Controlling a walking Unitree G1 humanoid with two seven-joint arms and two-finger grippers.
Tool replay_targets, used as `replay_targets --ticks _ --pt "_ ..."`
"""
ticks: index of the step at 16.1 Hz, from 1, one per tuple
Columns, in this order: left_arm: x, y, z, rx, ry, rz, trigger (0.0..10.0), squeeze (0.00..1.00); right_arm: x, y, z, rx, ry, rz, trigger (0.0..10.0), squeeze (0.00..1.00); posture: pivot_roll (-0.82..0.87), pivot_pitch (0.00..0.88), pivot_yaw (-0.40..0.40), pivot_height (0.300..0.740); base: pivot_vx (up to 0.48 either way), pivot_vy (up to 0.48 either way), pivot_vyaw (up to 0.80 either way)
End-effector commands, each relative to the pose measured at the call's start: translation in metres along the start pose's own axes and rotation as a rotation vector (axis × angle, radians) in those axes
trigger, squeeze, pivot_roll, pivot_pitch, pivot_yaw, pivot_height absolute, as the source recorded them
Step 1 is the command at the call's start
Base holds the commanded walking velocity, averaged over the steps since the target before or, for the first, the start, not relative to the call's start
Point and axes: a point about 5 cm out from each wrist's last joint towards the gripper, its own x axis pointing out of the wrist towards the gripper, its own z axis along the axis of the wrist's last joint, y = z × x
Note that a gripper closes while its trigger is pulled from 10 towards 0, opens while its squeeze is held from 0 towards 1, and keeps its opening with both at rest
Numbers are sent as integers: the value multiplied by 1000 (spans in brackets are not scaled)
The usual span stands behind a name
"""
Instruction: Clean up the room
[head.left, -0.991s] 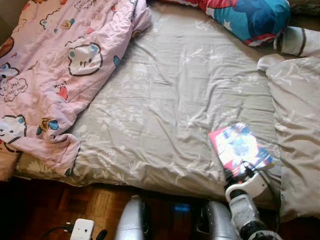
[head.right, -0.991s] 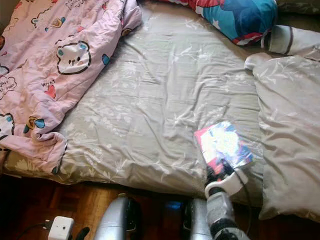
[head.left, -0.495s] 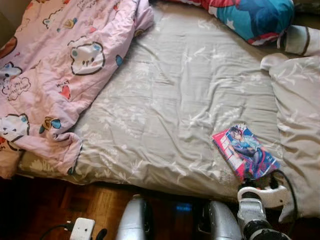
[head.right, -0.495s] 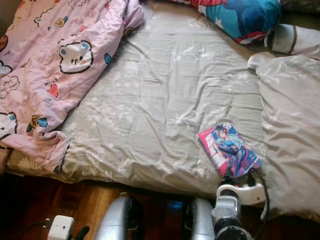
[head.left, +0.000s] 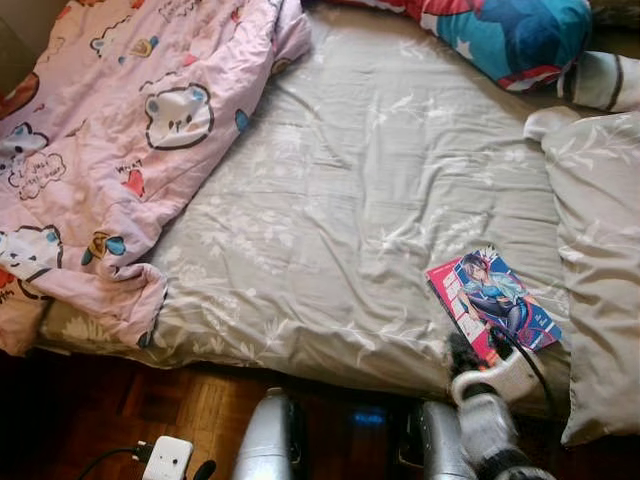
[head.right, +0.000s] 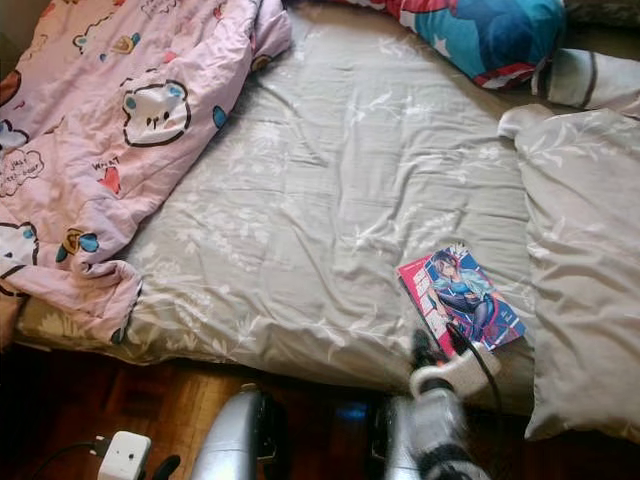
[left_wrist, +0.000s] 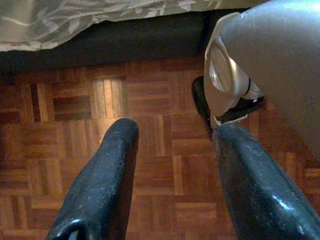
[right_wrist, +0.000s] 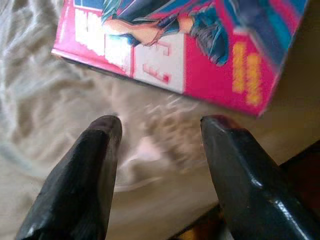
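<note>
Comic book (head.left: 492, 304) lying flat on the grey bedsheet (head.left: 380, 200), near the front edge of the mattress and just beside the grey pillow (head.left: 600, 260). Long axis running diagonally, away from the robot and toward its left. Right gripper (right_wrist: 160, 125) parked just short of the book's near edge, fingers (right_wrist: 95, 150) spread wide with nothing between them, only sheet underneath. Pink spine edge sitting right ahead of the tips, not touching. Right arm reaching up from below the bed edge, wrist angled forward over the mattress lip. Left gripper (left_wrist: 170, 135) hanging idle over the parquet floor (left_wrist: 150, 165), also spread and empty, well apart from the book. Clearly the right arm's job. Probably needs a short push forward, then a pinch on that near edge.
</note>
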Motion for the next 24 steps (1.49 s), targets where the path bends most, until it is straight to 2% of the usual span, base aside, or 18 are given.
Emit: replay_targets --ticks 1,2,3,5,7,10,12,15,21,24 --pt "-8 -4 -19 -18 78 -3 10000 0 -6 -4 -12 -132 64 22 10000 0 146 363 113 642 0 0 0" --pt "-8 -5 -18 -18 79 -5 10000 0 -5 -3 -12 -228 88 30 10000 0 131 365 112 642 0 0 0" --pt "-7 -5 -18 -20 79 -5 10000 0 -5 -6 -9 -286 78 14 10000 0 131 364 110 642 0 0 0" --pt "-7 -5 -19 -20 84 -3 10000 0 -8 -18 2 -263 0 -35 10000 0 130 364 109 642 0 0 0" --pt "-7 -5 -19 -19 85 -2 10000 0 -12 -28 7 -258 -29 -68 10000 0 130 364 109 642 0 0 0" --pt "-7 -2 -19 -15 85 2 10000 0 -19 -44 10 -235 -65 -129 10000 0 134 346 111 642 0 0 0" --pt "-8 -1 -19 -10 86 -1 10000 0 -25 -51 2 -227 -34 -138 10000 0 132 341 114 642 0 0 0" --pt "-7 -2 -18 -8 82 -5 10000 0 -27 -52 -11 -211 56 -98 10000 0 139 336 118 642 0 0 0" --pt "-11 0 -20 -2 78 -5 10000 0 -17 -47 4 -216 57 -102 10000 0 157 379 132 642 0 0 0" --pt "-16 3 -21 12 65 -7 10000 0 -14 -42 5 -219 73 -88 10000 0 180 411 145 642 0 0 0"
